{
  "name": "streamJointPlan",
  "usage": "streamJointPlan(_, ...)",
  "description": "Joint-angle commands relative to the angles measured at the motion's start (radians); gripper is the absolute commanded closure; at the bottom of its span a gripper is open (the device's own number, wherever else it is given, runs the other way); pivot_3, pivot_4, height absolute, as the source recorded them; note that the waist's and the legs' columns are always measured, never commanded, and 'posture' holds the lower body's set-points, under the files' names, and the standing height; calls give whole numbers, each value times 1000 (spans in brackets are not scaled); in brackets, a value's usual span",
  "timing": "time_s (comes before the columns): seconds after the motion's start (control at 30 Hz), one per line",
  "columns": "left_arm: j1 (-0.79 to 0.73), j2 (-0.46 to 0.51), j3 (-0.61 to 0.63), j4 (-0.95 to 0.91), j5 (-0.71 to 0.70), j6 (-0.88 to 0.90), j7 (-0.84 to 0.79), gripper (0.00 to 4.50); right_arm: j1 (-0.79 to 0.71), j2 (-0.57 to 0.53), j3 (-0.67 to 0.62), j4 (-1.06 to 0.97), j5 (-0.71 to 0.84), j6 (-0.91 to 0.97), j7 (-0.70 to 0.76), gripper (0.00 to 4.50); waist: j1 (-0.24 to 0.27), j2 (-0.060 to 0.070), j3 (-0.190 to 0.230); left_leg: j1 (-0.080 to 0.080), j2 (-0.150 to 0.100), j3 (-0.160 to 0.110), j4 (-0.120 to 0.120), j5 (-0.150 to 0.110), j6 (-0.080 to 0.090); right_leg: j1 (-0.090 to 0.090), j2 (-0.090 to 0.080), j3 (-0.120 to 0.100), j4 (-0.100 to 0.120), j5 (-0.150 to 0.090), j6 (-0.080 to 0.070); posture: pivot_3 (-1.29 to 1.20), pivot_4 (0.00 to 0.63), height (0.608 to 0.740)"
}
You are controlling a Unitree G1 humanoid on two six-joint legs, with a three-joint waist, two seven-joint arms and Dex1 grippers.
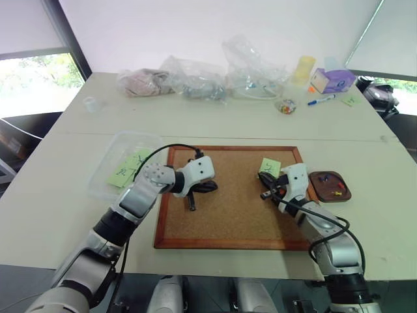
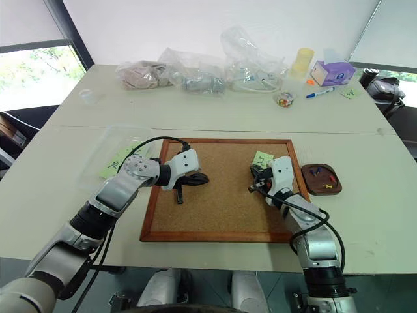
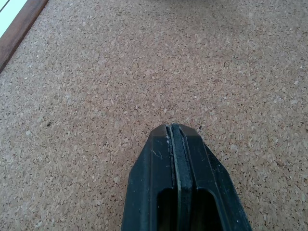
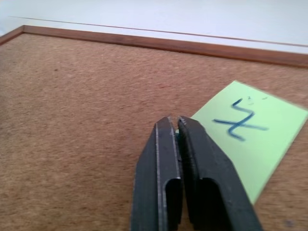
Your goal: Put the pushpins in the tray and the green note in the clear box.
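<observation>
- Left end effector [image 1: 191, 203]: fingers pressed together, nothing between them, tip over bare cork near the middle-left of the cork board [image 1: 228, 215].
- Right end effector [image 4: 177, 126]: fingers closed at the near corner of the green note [image 4: 250, 137]; can't tell if a pin or the paper edge is pinched there.
- Green note: 1 on the cork board, upper right, near the frame, with a dark handwritten mark.
- Tray [image 1: 330, 186]: 1 dark-brown dish on the worktop [image 1: 260, 120], just right of the board; pushpins [image 1: 337, 193] inside, about 3 (red, yellow, blue), too small to count for sure.
- Clear box [image 1: 124, 163]: 1, on the worktop just left of the board; holds green paper [image 1: 130, 167], looks like 2 sheets, count unsure.
- Far edge of worktop: 3 or so crumpled clear plastic bags [image 1: 195, 78], 1 yellow cup [image 1: 303, 68], 1 purple tissue box [image 1: 332, 79], 1 blue marker [image 1: 322, 100], 1 small clear cup of coloured pins [image 1: 285, 106], 1 more green note [image 1: 350, 100].
- Left far side: 1 small clear cup [image 1: 92, 104].
</observation>
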Motion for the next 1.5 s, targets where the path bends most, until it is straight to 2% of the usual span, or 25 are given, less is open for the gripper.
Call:
streamJointPlan(0.03,20,13,-22,38,40,22,12,4500,-3,6,-3,-32,-4,-18,2,4442,0,0,0,0,0,0,0,0,0,0,0,0,0,0,0,0,150,737)
streamJointPlan(0.53,13,3,-18,50,32,17,8,4500,-15,-25,-68,-181,6,-4,-13,4442,0,0,0,0,0,0,0,0,0,0,0,0,0,0,0,0,150,737)
streamJointPlan(0.6,1,-14,6,54,7,24,9,4500,-13,-24,-63,-189,4,-1,-11,4442,2,0,0,0,0,0,0,0,0,0,0,0,0,0,0,0,150,737)
streamJointPlan(0.67,-29,-62,83,51,-82,87,6,4500,-12,-28,-59,-202,0,2,-7,4442,4,0,0,0,0,0,0,0,0,0,-1,0,0,0,0,0,150,737)
streamJointPlan(0.77,-119,-134,234,62,-251,250,-6,3486,-11,-41,-58,-238,0,14,2,4500,6,-3,2,-4,0,-1,1,0,0,-3,-1,-1,0,0,0,0,150,737)
streamJointPlan(1.0,-312,-247,417,239,-435,433,32,210,-19,-88,-70,-296,6,43,20,4500,0,-6,6,-6,-2,-1,-1,0,1,-7,1,-1,0,1,6,0,150,737)
streamJointPlan(1.03,-333,-260,429,268,-443,442,44,49,-21,-93,-70,-300,6,45,22,4500,-1,-6,6,-6,-2,-2,-1,0,1,-7,1,-1,0,1,7,0,150,737)
streamJointPlan(1.2,-476,-368,532,500,-516,539,119,49,-32,-109,-61,-342,5,63,25,4500,1,-10,9,-6,-2,-2,-1,0,1,-7,1,-1,1,1,7,0,150,737)
streamJointPlan(1.5,-636,-481,618,902,-505,400,129,49,-45,-111,-30,-440,-1,113,20,4500,0,-11,10,-7,-3,-2,-1,0,1,-7,1,-1,0,1,7,0,150,737)
